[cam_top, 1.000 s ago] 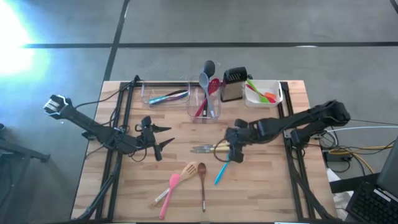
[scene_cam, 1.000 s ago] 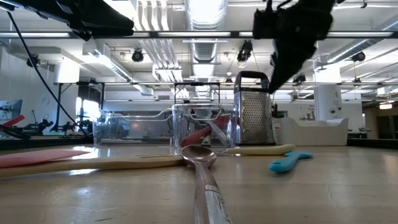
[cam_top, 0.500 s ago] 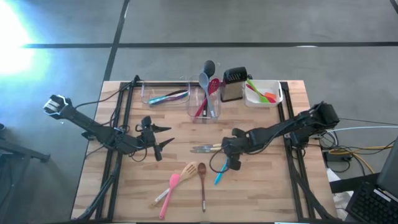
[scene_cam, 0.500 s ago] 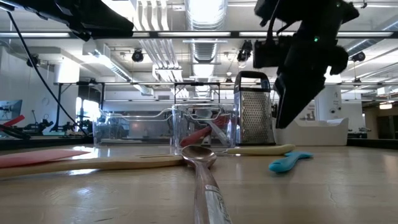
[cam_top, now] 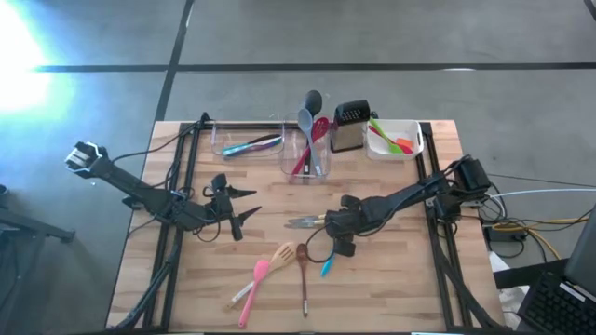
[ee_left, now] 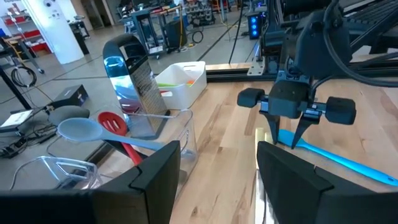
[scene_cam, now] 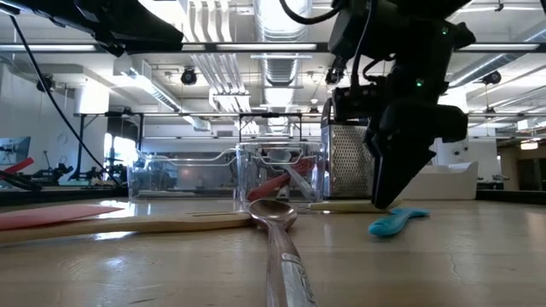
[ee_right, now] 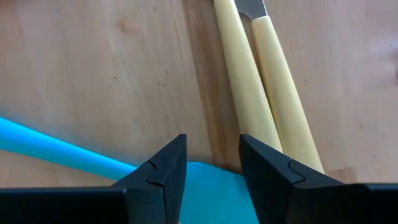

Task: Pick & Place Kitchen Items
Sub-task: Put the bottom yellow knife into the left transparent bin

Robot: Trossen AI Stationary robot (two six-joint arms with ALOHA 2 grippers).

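The right gripper hung low over the middle of the tabletop, its jaws apart and empty, pointing down at the blue spatula. In the right wrist view the two dark fingers stood on either side of the spatula's blue blade, with the thin blue handle running off to one side across the wood. The left wrist view showed the same thing from across the table: the right gripper stood tips-down over the end of the blue spatula, which lay flat with its long axis slanting away from the jaws.

The yellow-handled knives lay just beside the gripper, side by side, their pale handles passing close to one fingertip. That closeness looked like the main risk: a close slightly off line could catch a knife handle instead of the blade of the spatula.

The right arm was clearly the nearer one. The left gripper waited with jaws apart over the left half of the tabletop, well apart from the spatula. The pink spatula, a wooden spoon and a darker spoon lay toward the front edge.
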